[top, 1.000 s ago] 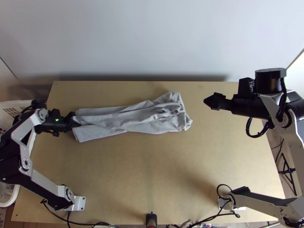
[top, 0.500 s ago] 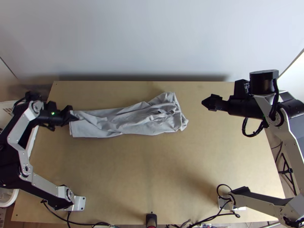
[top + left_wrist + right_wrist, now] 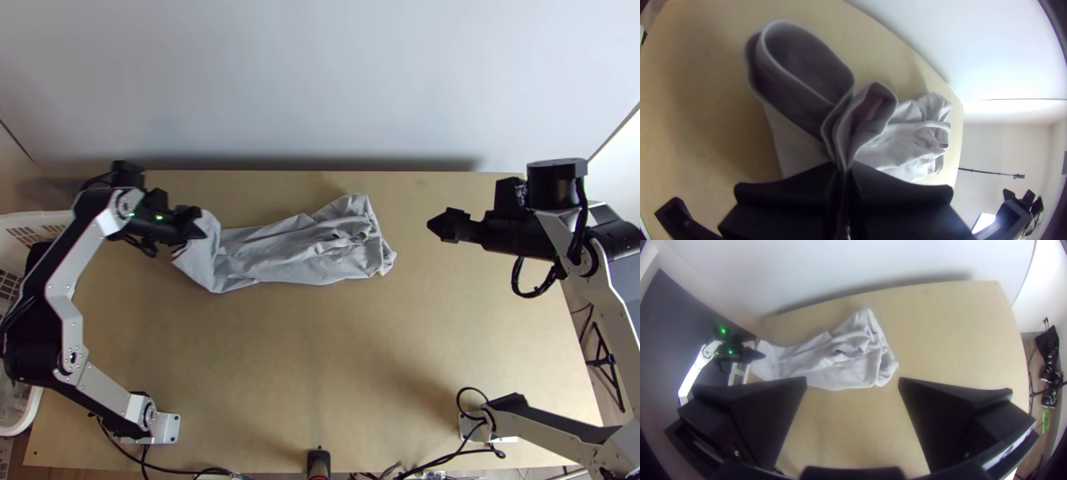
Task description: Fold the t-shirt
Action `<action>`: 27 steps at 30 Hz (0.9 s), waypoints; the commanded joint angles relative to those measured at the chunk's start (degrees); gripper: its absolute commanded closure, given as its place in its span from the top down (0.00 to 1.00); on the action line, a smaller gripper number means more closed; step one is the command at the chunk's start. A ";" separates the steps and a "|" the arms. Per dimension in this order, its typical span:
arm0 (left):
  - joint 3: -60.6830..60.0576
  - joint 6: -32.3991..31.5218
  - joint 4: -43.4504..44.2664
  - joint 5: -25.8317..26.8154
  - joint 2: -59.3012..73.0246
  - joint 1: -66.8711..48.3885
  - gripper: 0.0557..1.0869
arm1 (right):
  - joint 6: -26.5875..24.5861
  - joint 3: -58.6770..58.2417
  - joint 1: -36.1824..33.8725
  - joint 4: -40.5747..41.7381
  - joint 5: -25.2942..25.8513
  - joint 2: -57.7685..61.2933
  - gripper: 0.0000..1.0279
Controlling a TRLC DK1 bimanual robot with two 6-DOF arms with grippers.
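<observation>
At the left of the top view, the left gripper (image 3: 843, 168) is clamped on the left end of the t-shirt (image 3: 296, 250), which curls up in loops beyond the fingertips. More than one layer appears to be pinched, although the dark overlap at the fingers does not allow a reliable count. Should a lower layer lie outside the grasp, it may slip or trail and leave a skewed edge. The lifted end narrows at the grip; if lowered in that condition, it is likely to settle as a twisted roll rather than a flat panel. Toward the middle, the shirt lies as a long, creased strip on the table (image 3: 320, 344), and a fold laid over it would trap the diagonal wrinkles. At the strip's right end the cloth is bunched and raised, so the folded part may rest unevenly or spring back. Neither gripper pins that end. Excess pull from the left could therefore slide the whole strip instead of turning it over. Farthest right, the right gripper (image 3: 852, 382) has its fingers spread and empty, well apart from the cloth; if required for bracing, it must first be brought in, and a low approach could snag the bunched edge.
</observation>
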 commanded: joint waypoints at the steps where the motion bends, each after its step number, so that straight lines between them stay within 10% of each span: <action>1: 3.17 -2.76 -0.02 -2.19 3.34 -8.39 0.04 | 0.00 -3.37 -0.80 0.51 0.02 -2.44 0.93; 27: 24.79 -13.83 0.16 -4.47 21.10 -27.64 0.04 | 0.09 -13.48 -5.29 1.21 0.02 -10.44 0.93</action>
